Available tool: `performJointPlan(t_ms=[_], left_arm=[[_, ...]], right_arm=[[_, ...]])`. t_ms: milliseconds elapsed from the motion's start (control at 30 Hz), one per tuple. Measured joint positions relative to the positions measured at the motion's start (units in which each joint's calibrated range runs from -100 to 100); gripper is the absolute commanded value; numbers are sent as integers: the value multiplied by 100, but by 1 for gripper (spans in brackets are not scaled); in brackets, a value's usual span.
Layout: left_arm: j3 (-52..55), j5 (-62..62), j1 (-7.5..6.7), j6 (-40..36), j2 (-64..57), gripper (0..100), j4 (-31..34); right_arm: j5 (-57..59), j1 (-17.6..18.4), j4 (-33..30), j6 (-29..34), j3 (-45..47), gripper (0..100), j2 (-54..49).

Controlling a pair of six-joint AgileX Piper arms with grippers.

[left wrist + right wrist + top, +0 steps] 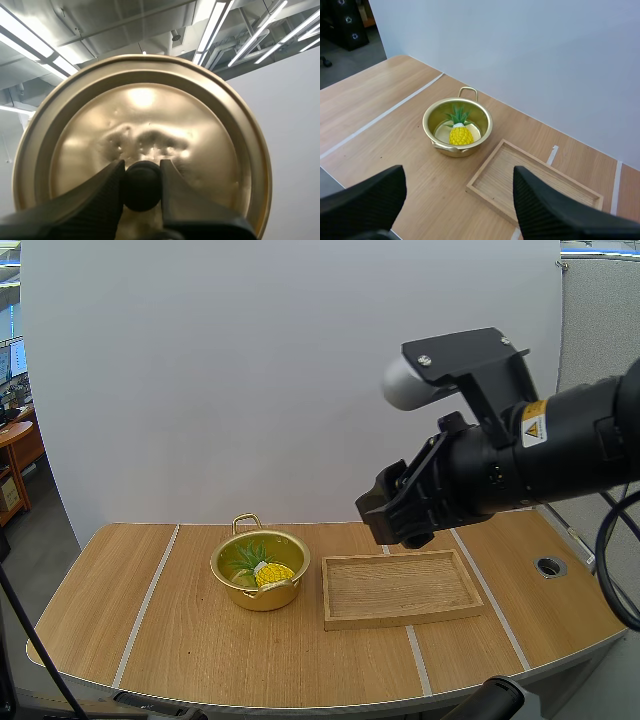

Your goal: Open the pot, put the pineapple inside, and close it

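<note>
already the pineapple [460, 134] sits in the open pot [455, 150]; only closing remains, left pincer [141, 169] clamping the lid [145, 107], right pincer [459, 176] spread empty.

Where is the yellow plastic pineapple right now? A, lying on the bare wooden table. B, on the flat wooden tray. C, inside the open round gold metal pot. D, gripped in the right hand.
C: the yellow plastic pineapple sits inside the round gold metal pot, which has no lid on it; the left hand holds the gold metal lid by its black knob.
</note>
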Motion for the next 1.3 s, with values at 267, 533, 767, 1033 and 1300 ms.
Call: performJointPlan(t_ms=[267,533,767,1033,1300], left_arm=[[0,0,0,0,0,0,0],[0,0,0,-9,0,0,0],[0,0,0,-18,0,0,0],[0,-6,0,-18,0,0,0],[0,-6,0,-18,0,0,0]], right_arm=[[45,-195,267,0,707,100,-383],[51,-292,308,0,1512,100,-799],[51,-471,332,0,1766,100,-1086],[51,-579,333,-11,1789,0,-1136],[51,-579,457,-11,1941,0,-1136]])
